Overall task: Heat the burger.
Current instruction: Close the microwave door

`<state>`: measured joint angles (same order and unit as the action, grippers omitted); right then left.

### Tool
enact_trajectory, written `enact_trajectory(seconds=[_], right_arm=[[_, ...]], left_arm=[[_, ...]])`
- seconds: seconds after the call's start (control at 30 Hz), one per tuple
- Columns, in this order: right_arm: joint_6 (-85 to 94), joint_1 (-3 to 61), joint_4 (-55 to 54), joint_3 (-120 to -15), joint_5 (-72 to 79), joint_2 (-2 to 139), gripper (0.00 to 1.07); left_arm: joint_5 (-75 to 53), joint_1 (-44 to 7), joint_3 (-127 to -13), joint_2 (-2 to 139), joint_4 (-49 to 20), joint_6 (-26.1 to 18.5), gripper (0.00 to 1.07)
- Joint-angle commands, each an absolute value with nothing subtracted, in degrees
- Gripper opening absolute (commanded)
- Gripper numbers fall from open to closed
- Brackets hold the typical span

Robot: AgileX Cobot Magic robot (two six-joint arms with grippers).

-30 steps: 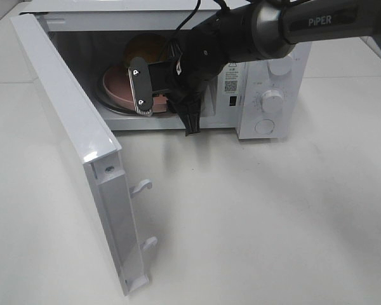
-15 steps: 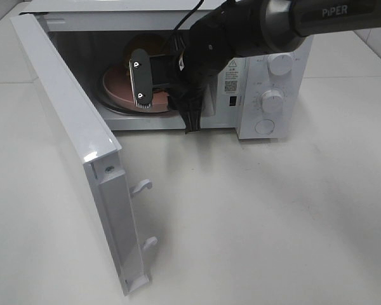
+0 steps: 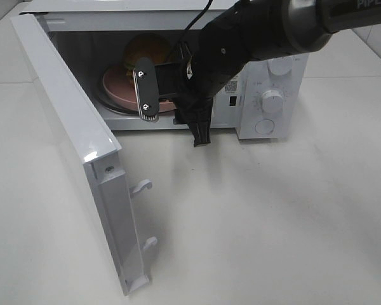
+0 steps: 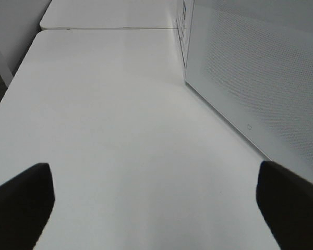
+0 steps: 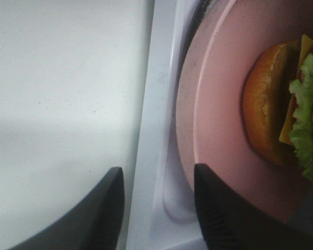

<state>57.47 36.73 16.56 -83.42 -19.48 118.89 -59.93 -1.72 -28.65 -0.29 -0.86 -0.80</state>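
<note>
**Right claw (image 5: pixel 155 177) empty at microwave (image 3: pixel 273 95) mouth**

Its jaws stand partly apart, gripping nothing, just over the sill. Burger (image 5: pixel 281 120) sits on the pink plate (image 5: pixel 219 104) inside the microwave, door (image 3: pixel 70 121) swung wide. Left claw (image 4: pixel 152 172) is spread fully, empty, above the surface (image 4: pixel 120 104) beside the door.

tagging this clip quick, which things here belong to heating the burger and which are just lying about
For the job: burger, pink plate under it, microwave, its open door, right hand.
Just there: table, left hand.
</note>
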Motion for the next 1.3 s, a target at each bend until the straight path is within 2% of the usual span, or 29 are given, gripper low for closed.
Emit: enact_trajectory(seconds=[0.03, 0.43, 0.5, 0.6, 0.83, 1.07, 1.3], right_arm=[[55.63, 36.96, 16.21, -79.01, -17.48, 115.39, 0.51], [45.44, 36.96, 16.27, -69.61, -14.67, 107.43, 0.64], [36.55, 36.96, 16.27, -67.44, -15.13, 104.79, 0.69], [33.58, 36.96, 16.27, -66.86, -15.24, 104.05, 0.7], [14.5, 36.96, 16.5, -61.99, -15.41, 97.63, 0.8], [6.3, 36.96, 16.56, -58.21, -17.82, 92.07, 0.79], [-4.58, 36.9, 16.56, -55.63, -27.16, 84.57, 0.77]], left_arm=[[-59.42, -1.55, -28.42, -1.49, -1.09, -0.92, 0.98], [-59.42, -1.55, -28.42, -1.49, -1.09, -0.92, 0.98], [-59.42, -1.55, -28.42, -1.49, -1.09, -0.92, 0.98], [-59.42, -1.55, -28.42, -1.49, -1.09, -0.92, 0.98], [-59.42, -1.55, -28.42, -1.49, -1.09, -0.92, 0.98], [-59.42, -1.55, -28.42, -1.49, -1.09, -0.92, 0.98], [-59.42, -1.55, -28.42, -1.49, -1.09, -0.92, 0.98]])
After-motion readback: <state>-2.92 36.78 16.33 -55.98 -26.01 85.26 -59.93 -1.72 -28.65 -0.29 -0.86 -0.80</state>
